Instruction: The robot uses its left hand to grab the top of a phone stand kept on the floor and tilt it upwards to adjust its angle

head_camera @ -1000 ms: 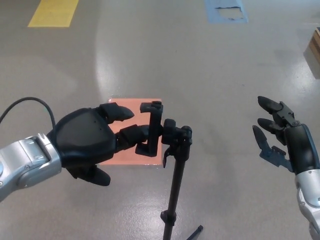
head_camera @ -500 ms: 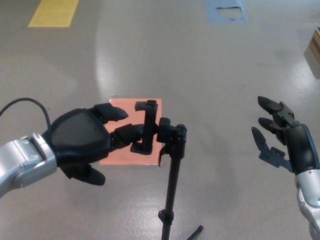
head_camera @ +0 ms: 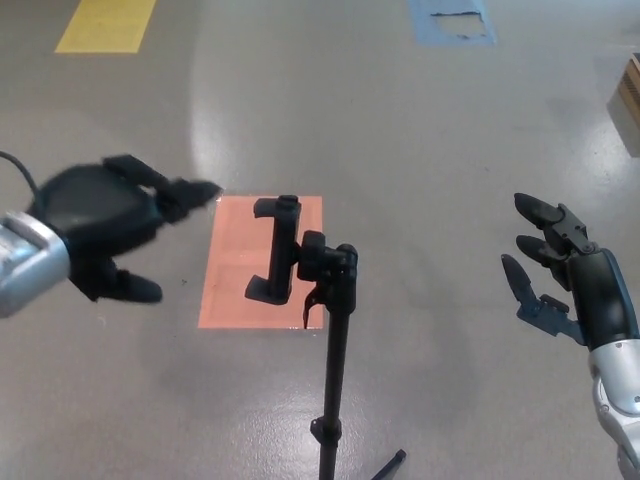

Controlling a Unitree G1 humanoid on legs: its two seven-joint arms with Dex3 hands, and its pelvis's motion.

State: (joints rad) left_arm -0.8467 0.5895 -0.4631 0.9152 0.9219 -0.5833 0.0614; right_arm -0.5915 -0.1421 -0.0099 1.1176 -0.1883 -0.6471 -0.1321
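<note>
A black phone stand [head_camera: 330, 340] rises from the floor near the bottom centre of the head view. Its empty clamp head [head_camera: 277, 262] stands nearly upright at the top of the pole, over an orange floor patch [head_camera: 262, 262]. My left hand [head_camera: 105, 215] is well to the left of the clamp and apart from it, blurred, fingers spread, holding nothing. My right hand [head_camera: 565, 270] hangs at the far right with fingers apart and empty.
The grey polished floor carries a yellow marking [head_camera: 108, 25] at top left and a blue one [head_camera: 452, 20] at top centre. A wooden object [head_camera: 630, 100] shows at the right edge. One tripod leg [head_camera: 388, 465] of the stand reaches toward the bottom.
My left hand has let go of the clamp and pulled away to the left. The clamp head and pole top have shifted slightly left. The right hand has not moved.
</note>
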